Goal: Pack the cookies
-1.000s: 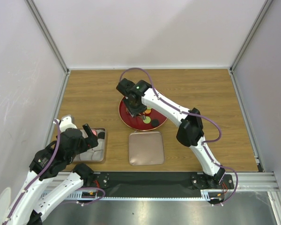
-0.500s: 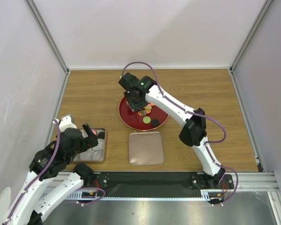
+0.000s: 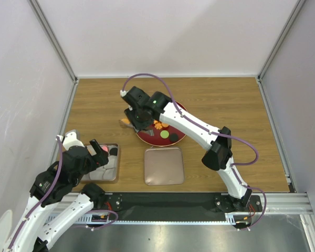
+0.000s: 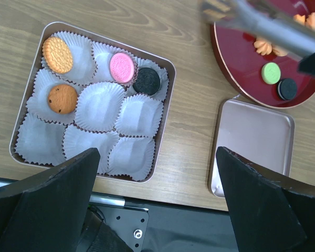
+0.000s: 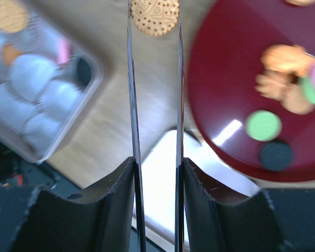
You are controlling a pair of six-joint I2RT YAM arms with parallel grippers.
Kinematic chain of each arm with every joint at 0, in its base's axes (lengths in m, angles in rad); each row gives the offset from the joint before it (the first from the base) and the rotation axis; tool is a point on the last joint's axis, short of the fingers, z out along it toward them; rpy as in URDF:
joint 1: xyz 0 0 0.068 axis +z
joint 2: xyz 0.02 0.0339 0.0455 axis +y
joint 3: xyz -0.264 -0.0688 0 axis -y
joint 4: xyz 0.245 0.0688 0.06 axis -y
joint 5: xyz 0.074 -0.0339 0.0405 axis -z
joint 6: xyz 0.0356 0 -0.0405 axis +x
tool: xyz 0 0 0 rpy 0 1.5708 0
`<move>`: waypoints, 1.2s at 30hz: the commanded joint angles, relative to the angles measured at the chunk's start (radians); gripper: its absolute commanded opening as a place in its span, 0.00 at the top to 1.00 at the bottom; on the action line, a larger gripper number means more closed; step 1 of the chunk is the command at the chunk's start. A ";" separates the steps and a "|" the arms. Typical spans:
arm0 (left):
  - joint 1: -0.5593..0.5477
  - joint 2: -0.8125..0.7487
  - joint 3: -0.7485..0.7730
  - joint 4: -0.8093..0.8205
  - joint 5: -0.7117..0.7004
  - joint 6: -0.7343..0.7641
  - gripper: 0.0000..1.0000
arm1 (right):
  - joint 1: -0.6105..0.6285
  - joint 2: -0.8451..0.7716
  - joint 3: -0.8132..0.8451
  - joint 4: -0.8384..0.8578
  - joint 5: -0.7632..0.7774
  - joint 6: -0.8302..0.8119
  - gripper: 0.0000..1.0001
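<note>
Wood-grain table [image 3: 94,100] boxed in by pale walls. Pinched by its edges between the thin blades of the right tool [image 5: 154,6]: one round, dotted orange cookie [image 5: 155,20], up over bare table just left of the red plate [image 3: 147,138] (from overhead, only a small orange spot at the tool's tip). On that plate, toward its near rim: a green cookie [image 4: 271,72] just beside a dark sandwich cookie [image 4: 287,88], with orange flower-shaped cookies [image 4: 268,47] further back. Also something pink at the plate's far side in the right wrist view, too blurred to name. Close to the table's near edge, just in front of the plate: a rounded-square pinkish metal lid [image 3: 164,166], lying flat. Left of the lid and apart from it: a metal tray [image 4: 167,105] lined with nine white paper cups [image 4: 100,107]. Four cups filled, one piece each: a large orange biscuit [image 4: 58,54], a pink cookie [image 4: 122,67], a black cookie [image 4: 147,80] and a chocolate-chip cookie [image 4: 62,98]. Only paper showing in the other five. Above the tray: left tool [image 4: 157,155], fingers spread wide, gripping nothing.
</note>
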 commanded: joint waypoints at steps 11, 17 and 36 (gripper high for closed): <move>0.009 -0.034 0.050 -0.013 -0.042 -0.004 0.00 | 0.137 -0.017 0.041 0.116 -0.135 -0.049 0.68; 0.007 0.012 0.149 -0.075 -0.108 -0.035 0.00 | 0.180 -0.011 0.018 0.144 -0.129 -0.057 0.67; 0.009 0.052 0.299 -0.213 -0.156 -0.093 0.00 | 0.269 0.037 -0.046 0.199 -0.126 -0.080 0.66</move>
